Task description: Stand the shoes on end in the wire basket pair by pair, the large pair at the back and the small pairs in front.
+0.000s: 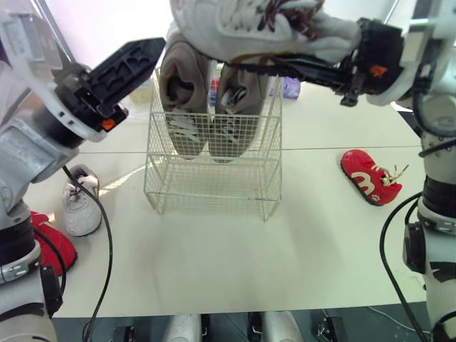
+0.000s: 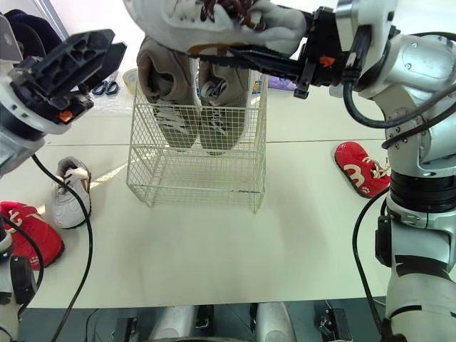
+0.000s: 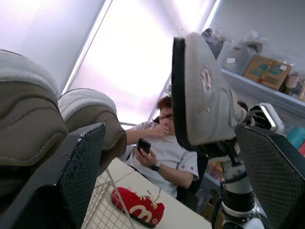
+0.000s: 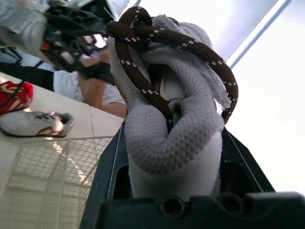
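A white wire basket [image 1: 214, 187] stands mid-table. Two large taupe shoes [image 1: 184, 100] stand on end, side by side, against its back wall. High above the basket my right gripper [image 1: 274, 65] is shut on a white shoe with brown laces [image 1: 249, 21], held roughly level; the right wrist view has its fingers clamping the shoe [image 4: 174, 143]. My left gripper [image 1: 135, 68] is raised left of the basket top, open and holding nothing. Its two fingers [image 3: 71, 176] stand wide apart in the left wrist view.
A second white shoe [image 1: 80, 206] lies on the table left of the basket, with a red shoe [image 1: 53, 242] nearer the front edge. Another red shoe [image 1: 369, 177] lies right of the basket. Scissors [image 2: 105, 87] lie behind. A seated person [image 3: 162, 152] is beyond the table.
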